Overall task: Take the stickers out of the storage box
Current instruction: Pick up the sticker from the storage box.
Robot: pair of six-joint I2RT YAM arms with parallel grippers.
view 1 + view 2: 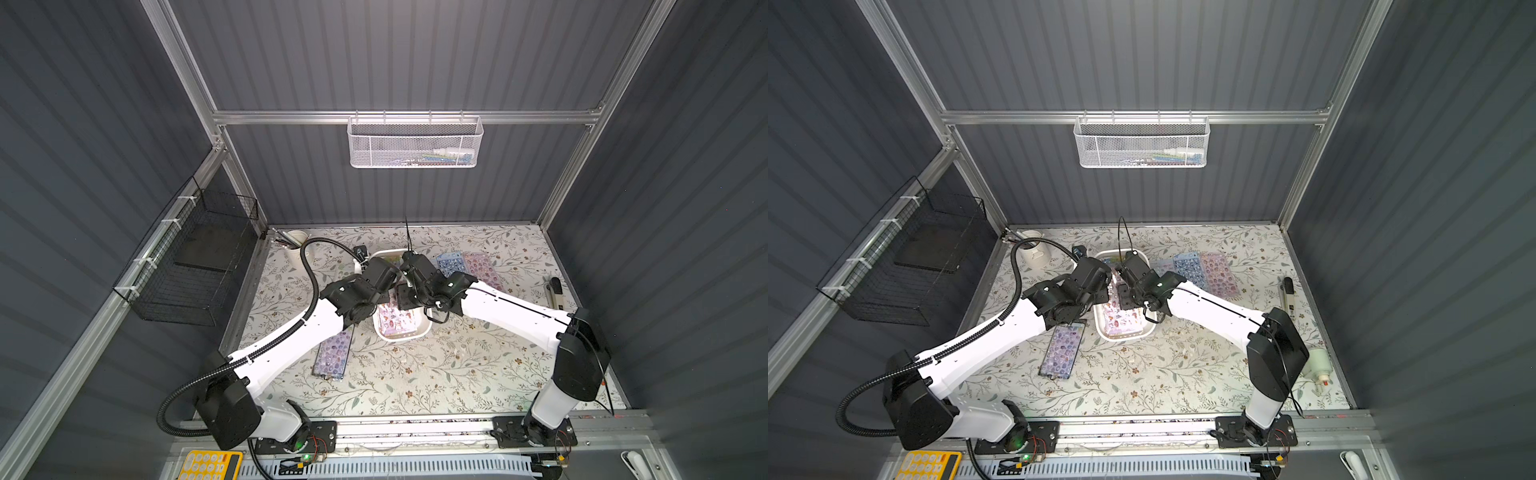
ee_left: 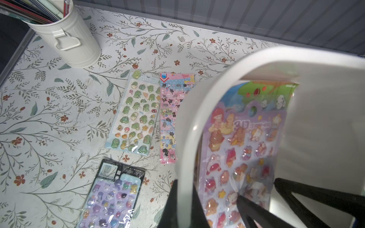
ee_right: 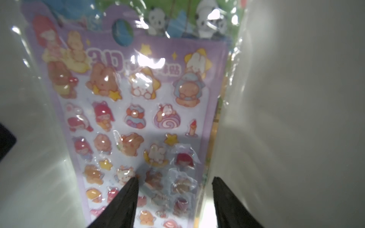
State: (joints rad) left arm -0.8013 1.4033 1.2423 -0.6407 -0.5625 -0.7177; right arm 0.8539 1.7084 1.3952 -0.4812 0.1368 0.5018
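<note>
Two jobs are split: the left hand (image 2: 184, 189) is pressed together on the box (image 2: 197, 110) rim, steadying it. The right hand (image 3: 175, 178) stands spread inside, straddling one edge of the top sheet (image 3: 138, 98), one fingertip (image 3: 128, 189) apparently on its film, holding nothing. Seemingly mid-task: more stickers (image 3: 205, 23) lie beneath it, and others are out on the worktop (image 1: 415, 386), a blue-and-pink pair (image 1: 478, 268) at two o'clock of the box, a purple sheet (image 1: 332, 357) at eight. Next: pinch that edge and lift cleanly.

White storage box (image 1: 1126, 337) of stickers (image 1: 1121, 320) on floral table (image 1: 1163, 374)
</note>
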